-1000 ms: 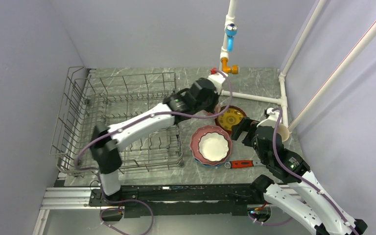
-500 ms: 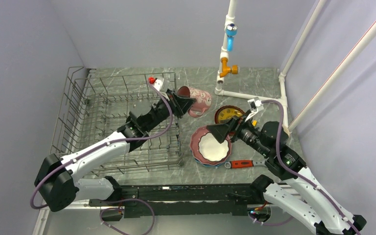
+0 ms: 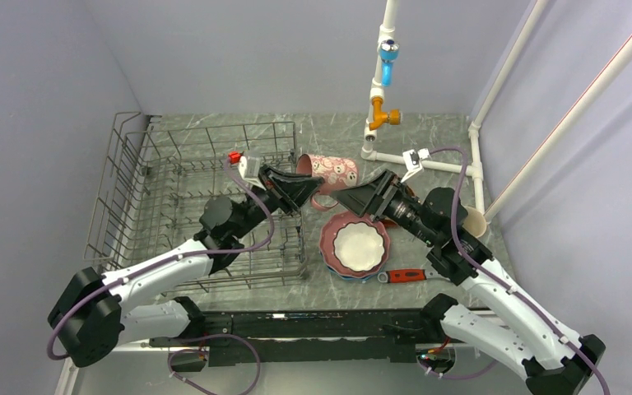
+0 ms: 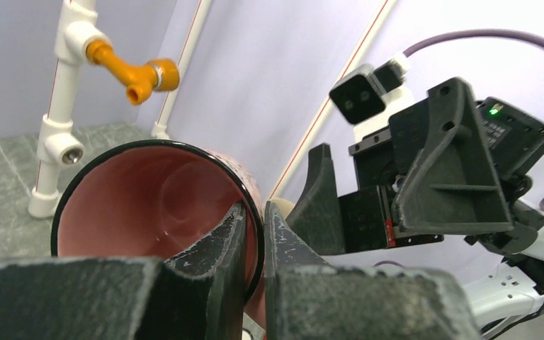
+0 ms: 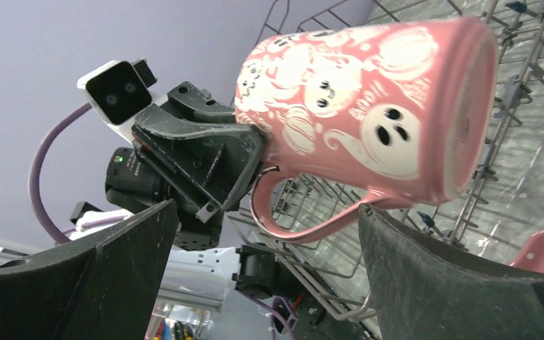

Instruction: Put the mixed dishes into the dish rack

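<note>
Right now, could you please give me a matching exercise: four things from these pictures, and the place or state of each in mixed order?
Things:
1. pink mug
2. white scalloped bowl
3. right gripper
4. red-handled wrench

Places or states:
a. open, close to the mug's base
b. lying flat on the table
c. held by its rim in the left gripper
d. resting on the pink scalloped plate

Pairs: 1-c, 2-d, 3-a, 4-b
</note>
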Available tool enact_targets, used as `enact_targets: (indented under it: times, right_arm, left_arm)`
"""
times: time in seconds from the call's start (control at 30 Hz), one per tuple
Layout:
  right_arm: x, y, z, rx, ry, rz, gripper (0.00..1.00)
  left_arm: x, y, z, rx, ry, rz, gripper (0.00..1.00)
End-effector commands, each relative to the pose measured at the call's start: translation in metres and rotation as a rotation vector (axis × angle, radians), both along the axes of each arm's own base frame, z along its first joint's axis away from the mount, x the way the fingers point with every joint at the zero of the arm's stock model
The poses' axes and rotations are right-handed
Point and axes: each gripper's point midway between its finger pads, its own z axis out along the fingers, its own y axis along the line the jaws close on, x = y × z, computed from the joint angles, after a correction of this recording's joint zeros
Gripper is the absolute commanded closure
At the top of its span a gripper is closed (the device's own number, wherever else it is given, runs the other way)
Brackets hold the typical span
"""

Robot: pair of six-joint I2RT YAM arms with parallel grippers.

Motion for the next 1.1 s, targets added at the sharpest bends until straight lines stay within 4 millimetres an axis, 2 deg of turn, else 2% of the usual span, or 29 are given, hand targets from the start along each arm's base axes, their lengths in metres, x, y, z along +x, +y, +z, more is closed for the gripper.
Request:
enact_targets:
  times: [0.0,0.13,0.27,0.47,0.53,0.7,0.93,1.07]
  right_arm:
    - [-0.002,-0.004,0.014,0.086,0.021,-0.017,0.0]
    - [-0.001,-0.001,0.006,0.098,0.053,-0.014,0.01]
    - [0.001,0.007,0.006,0.114,0.067,0.02,0.02]
    - [-0.005,0.027,0.024,0.204,0.034,0.149,0.09]
    - [-0.005,0.031,0.028,0.231,0.028,0.17,0.13]
    - [-0.003,0.036,0.029,0.267,0.045,0.19,0.32]
    - [-0.001,0.034,0.045,0.311,0.009,0.206,0.35]
    - [-0.002,0.035,0.054,0.336,-0.002,0.22,0.56]
  left_arm:
    - [-0.043,0.037,0.105,-0.276,-0.296,-0.014,1.0]
    - [-0.047,0.043,0.109,-0.296,-0.337,-0.003,1.0]
    - [-0.049,0.04,0.111,-0.278,-0.347,-0.017,1.0]
    - [-0.052,0.035,0.108,-0.301,-0.357,-0.05,1.0]
    - [-0.052,0.035,0.106,-0.306,-0.353,-0.053,1.0]
    - [-0.054,0.032,0.102,-0.313,-0.349,-0.07,1.0]
    - [-0.056,0.021,0.094,-0.301,-0.345,-0.09,1.0]
    - [-0.054,0.02,0.092,-0.3,-0.35,-0.077,1.0]
